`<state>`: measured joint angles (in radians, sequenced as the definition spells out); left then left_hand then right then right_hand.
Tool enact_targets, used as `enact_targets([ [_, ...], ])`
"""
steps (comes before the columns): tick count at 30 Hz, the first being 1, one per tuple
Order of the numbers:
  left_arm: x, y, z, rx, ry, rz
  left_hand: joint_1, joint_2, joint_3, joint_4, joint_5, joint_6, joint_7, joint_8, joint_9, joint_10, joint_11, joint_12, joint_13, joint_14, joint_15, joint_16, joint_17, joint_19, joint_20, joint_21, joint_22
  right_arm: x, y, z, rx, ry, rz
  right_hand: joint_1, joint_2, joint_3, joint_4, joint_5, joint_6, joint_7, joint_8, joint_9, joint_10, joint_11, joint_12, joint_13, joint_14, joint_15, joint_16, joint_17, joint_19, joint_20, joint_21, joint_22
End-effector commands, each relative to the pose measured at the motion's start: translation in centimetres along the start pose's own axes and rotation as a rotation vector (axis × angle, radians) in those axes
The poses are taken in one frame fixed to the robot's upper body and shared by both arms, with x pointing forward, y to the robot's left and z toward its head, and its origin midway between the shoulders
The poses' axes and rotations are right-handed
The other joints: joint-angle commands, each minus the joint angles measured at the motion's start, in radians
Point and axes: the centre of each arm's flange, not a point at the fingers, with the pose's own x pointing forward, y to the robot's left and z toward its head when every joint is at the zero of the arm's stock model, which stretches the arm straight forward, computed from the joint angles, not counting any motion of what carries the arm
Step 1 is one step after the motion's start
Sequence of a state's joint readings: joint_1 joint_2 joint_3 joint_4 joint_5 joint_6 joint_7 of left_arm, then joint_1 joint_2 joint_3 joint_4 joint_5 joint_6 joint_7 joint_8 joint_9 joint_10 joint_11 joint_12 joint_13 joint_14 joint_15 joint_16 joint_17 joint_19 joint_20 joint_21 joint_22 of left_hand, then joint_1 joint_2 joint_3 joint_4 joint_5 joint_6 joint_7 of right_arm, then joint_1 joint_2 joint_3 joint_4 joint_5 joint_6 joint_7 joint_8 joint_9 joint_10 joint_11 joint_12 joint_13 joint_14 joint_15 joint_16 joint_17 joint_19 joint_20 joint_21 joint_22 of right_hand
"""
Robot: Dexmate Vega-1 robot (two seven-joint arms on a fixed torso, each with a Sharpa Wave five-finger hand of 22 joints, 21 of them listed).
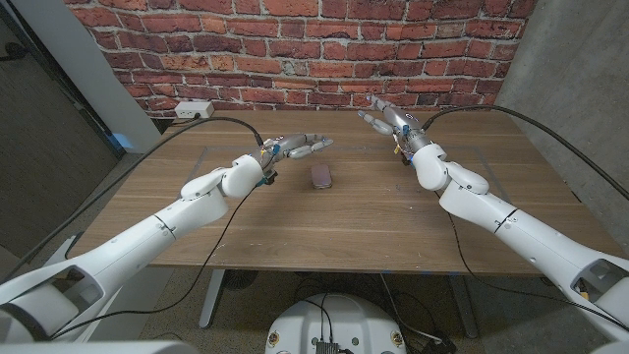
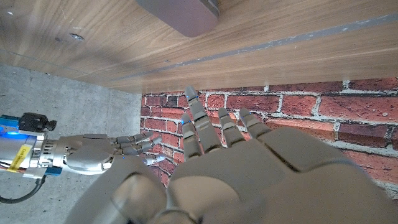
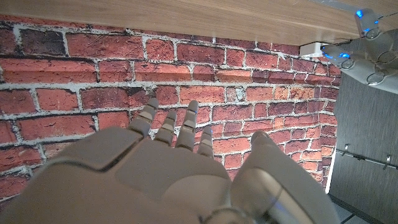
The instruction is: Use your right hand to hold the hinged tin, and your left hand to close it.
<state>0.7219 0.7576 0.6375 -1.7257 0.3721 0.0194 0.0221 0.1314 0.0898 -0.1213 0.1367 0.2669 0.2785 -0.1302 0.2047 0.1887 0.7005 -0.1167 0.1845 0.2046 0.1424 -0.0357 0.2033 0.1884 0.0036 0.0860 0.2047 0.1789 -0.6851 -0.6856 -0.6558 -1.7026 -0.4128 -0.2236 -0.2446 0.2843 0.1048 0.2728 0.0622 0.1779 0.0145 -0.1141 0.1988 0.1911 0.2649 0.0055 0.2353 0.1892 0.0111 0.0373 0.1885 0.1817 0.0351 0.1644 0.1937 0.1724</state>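
Wooden tabletop is carrying the tin at mid-table, apparently shut | left robot hand is hovering just behind it, nearer, fingers spread, empty | right robot hand is hanging well apart, fingers extended, empty

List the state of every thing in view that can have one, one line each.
hinged tin: lies on the table between the hands, looks closed, touched by neither hand.
left hand: held above the table, fingers extended and apart, holding nothing.
right hand: raised above the table's far side, fingers extended, holding nothing.
wooden table: bears the tin.
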Motion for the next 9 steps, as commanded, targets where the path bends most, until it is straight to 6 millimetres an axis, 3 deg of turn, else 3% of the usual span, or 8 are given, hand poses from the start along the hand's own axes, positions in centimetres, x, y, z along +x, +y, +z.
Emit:
enact_targets([
  [1,-0.2,0.2,-0.8,-0.147,-0.046,0.072,0.004,0.003,-0.004,0.001,-0.001,-0.001,-0.003,-0.002,0.001,-0.008,-0.003,0.001,0.001,-0.013,-0.057,-0.005,0.005,0.0,0.009,0.003,0.006,1.0,0.6,-0.1,0.092,0.001,0.043,-0.009,-0.001,-0.006,0.0,-0.003,0.006,-0.001,0.007,0.002,0.001,0.006,-0.004,0.001,-0.003,0.01,0.002,0.001,-0.004,0.008,-0.001,0.003],
  [9,-0.1,-1.4,0.0,-0.192,-0.059,0.114,0.008,0.004,-0.004,-0.001,-0.002,-0.007,-0.007,-0.003,0.001,-0.012,-0.007,0.003,0.001,-0.017,-0.059,-0.005,0.005,-0.001,0.011,0.003,0.006,2.3,0.3,-0.8,0.073,-0.04,0.061,-0.015,-0.007,-0.011,-0.001,-0.003,0.004,0.0,0.005,0.002,-0.004,0.01,-0.006,0.001,-0.007,0.01,0.0,0.001,-0.009,0.005,-0.003,0.003],
])
